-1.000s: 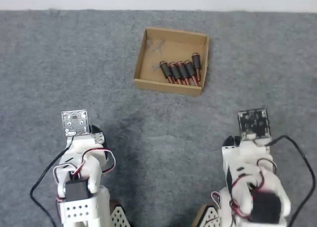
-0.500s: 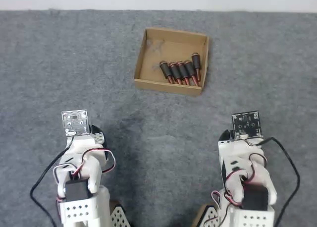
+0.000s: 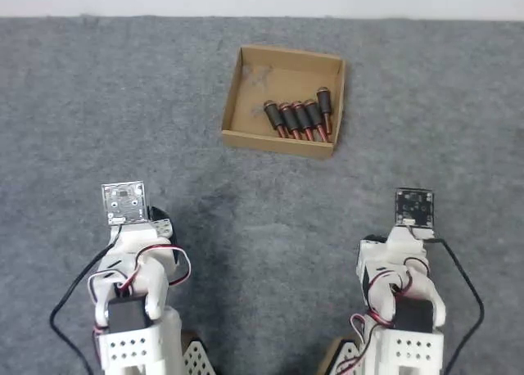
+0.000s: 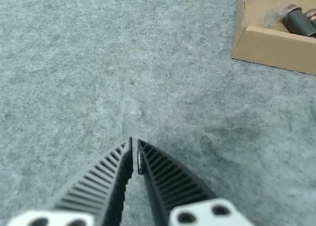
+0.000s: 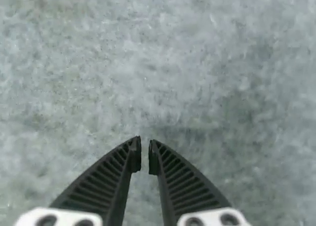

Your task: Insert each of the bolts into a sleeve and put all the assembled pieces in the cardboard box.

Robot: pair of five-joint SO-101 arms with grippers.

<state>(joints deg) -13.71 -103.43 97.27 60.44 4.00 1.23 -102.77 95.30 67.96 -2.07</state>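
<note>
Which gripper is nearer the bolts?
Right. The bolts lie at the box's right end; the right gripper is short of them, slightly right. The left gripper is short of the box, well to its left.

From where I stand, the left arm (image 3: pixel 135 289) at seven o'clock and the right arm (image 3: pixel 401 297) at five are white plastic with black motors. Red, white and black cables (image 3: pixel 176 259) loop over them. The fingers (image 4: pixel 98 186) are black, ribbed and tapered.

closed tool (image 4: pixel 134 147) over carpet (image 4: pixel 74 63), cardboard box (image 4: pixel 276 48) corner
</note>
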